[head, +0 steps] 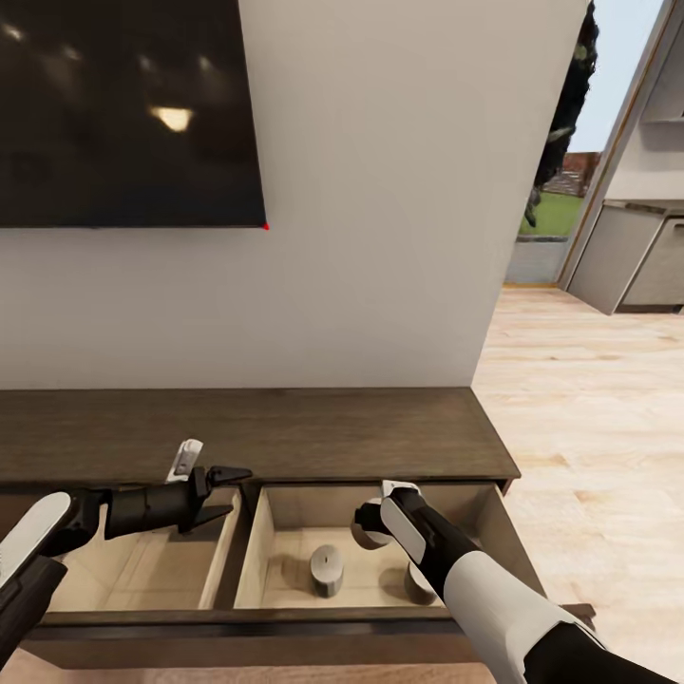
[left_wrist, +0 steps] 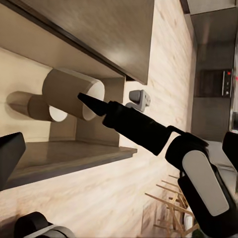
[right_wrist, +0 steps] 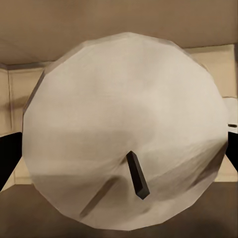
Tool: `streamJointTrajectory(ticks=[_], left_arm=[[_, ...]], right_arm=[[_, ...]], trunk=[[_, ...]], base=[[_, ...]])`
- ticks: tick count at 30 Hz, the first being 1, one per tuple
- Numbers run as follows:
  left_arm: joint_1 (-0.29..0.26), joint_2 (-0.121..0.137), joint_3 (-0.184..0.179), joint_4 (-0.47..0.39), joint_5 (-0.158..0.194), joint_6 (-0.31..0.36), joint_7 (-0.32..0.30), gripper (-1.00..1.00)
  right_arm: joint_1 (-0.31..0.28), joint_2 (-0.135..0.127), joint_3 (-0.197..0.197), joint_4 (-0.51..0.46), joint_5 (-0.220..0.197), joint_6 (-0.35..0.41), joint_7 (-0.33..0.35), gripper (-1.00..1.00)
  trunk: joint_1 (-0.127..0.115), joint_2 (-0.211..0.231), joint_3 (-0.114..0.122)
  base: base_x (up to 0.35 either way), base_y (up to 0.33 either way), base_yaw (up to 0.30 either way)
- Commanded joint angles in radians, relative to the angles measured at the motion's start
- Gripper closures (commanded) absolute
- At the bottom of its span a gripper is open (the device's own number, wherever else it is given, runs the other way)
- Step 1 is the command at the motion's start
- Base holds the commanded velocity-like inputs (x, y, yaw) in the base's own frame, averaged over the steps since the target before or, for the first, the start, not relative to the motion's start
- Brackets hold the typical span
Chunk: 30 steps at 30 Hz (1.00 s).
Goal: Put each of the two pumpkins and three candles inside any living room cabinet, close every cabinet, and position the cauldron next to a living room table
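Note:
The dark-brown cabinet (head: pixel 285 432) stands against the wall with two drawers pulled out, showing pale beige insides. My right gripper (head: pixel 370 524) is shut on a cream-grey candle (right_wrist: pixel 124 134) and holds it over the right drawer; the candle's rounded top and dark wick face the right wrist camera. A second candle (head: pixel 326 570) stands on that drawer's floor. A third rounded shape (head: pixel 416 581) beside it is mostly hidden by my right arm. My left gripper (head: pixel 228 494) hangs open over the left drawer with nothing in it. The pumpkins, cauldron and table are out of view.
A dark TV screen (head: pixel 123 104) hangs on the white wall above the cabinet. Pale wood floor (head: pixel 589 427) runs to the right toward grey kitchen cabinets (head: pixel 636 256) and a glass door. The drawer fronts (head: pixel 285 622) jut out toward me.

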Motion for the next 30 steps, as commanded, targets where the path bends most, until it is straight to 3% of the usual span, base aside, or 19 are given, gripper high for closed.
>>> streamJointTrajectory(ticks=[1,5,13,30], left_arm=[[-0.001,-0.001,-0.005,-0.001,0.011,-0.001,0.010,-1.00],[-0.001,-0.002,-0.026,-0.001,0.014,-0.001,0.008,-1.00],[-0.001,0.002,-0.030,-0.001,0.051,-0.001,0.008,-1.00],[-0.001,0.002,-0.032,-0.001,0.055,-0.001,0.008,-1.00]], right_arm=[[-0.001,-0.001,0.007,-0.003,-0.012,0.001,-0.013,1.00],[-0.001,-0.001,0.007,-0.004,-0.013,0.002,-0.013,1.00],[-0.001,-0.001,0.007,-0.005,-0.013,0.006,-0.016,1.00],[-0.001,0.009,0.010,0.003,-0.013,0.021,-0.067,1.00]], trunk=[[0.004,-0.008,-0.004],[0.019,-0.036,-0.017],[0.050,-0.092,-0.042],[0.115,-0.211,-0.095]], base=[[0.000,0.000,0.000],[0.000,0.000,0.000],[0.000,0.000,0.000],[0.000,0.000,0.000]])
